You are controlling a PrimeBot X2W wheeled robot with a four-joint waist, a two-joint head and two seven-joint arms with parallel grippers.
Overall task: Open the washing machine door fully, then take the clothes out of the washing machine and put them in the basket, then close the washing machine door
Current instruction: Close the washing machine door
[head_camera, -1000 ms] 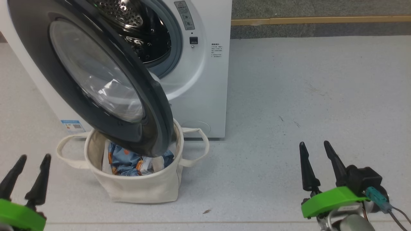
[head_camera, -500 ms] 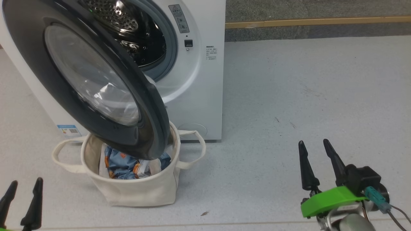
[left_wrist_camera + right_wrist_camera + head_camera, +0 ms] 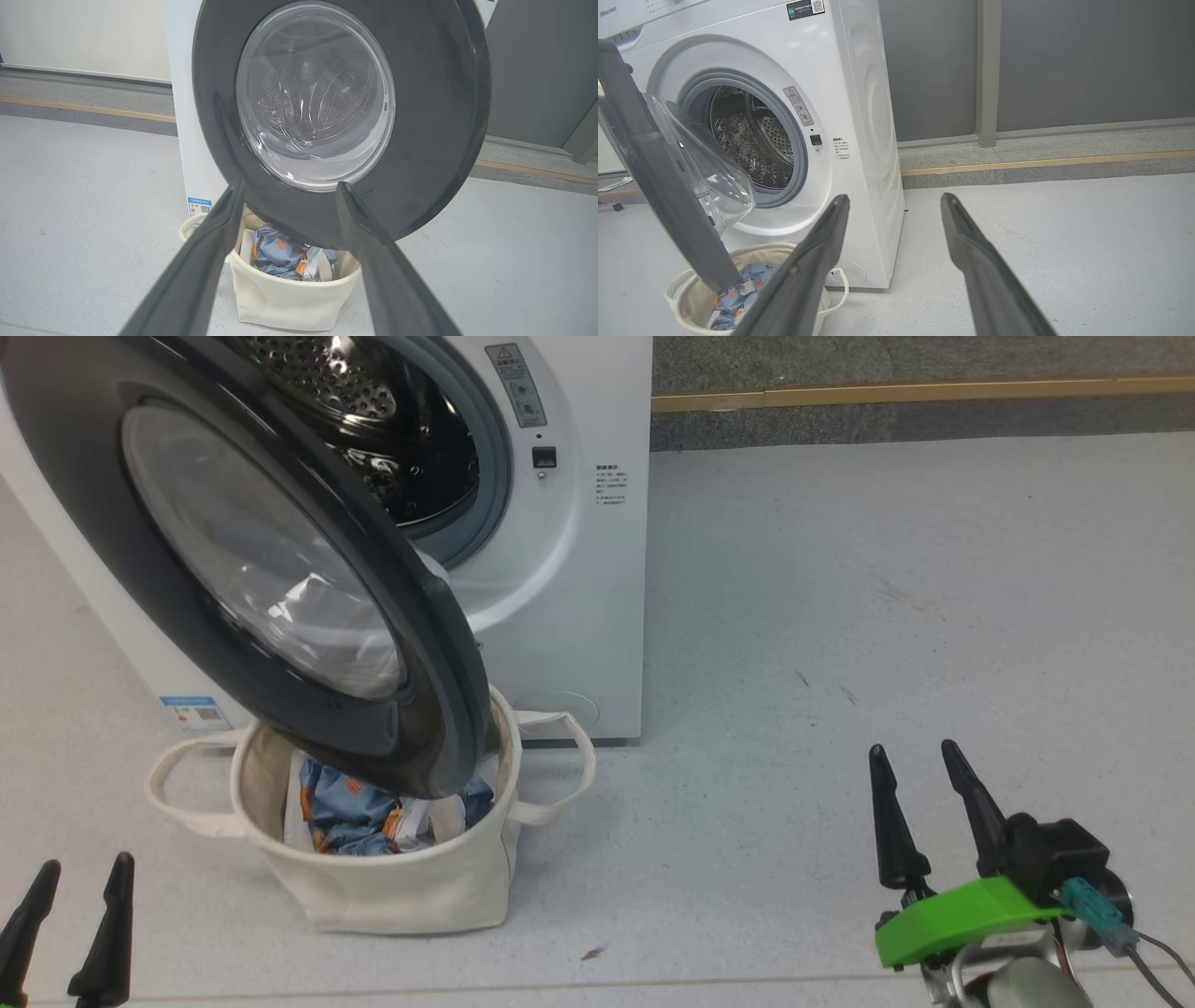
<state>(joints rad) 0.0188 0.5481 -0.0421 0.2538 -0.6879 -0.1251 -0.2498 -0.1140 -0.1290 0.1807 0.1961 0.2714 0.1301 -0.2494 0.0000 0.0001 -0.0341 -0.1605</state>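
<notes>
White washing machine [image 3: 579, 569] stands far left, its black-rimmed door [image 3: 261, 569] hanging partly open over the cream basket [image 3: 392, 887] on the floor just in front. Blue bear-print clothes [image 3: 359, 812] lie inside the basket. Nearer, the left gripper [image 3: 84, 863] and the right gripper [image 3: 913, 749] hover with jaws spread, holding nothing.

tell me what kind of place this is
Likely a test hall or lab laundry setup, not a home: a white washing machine stands on a wide speckled grey floor, plain grey wall panels run behind it, and a canvas basket holding clothes sits at its foot.
</notes>
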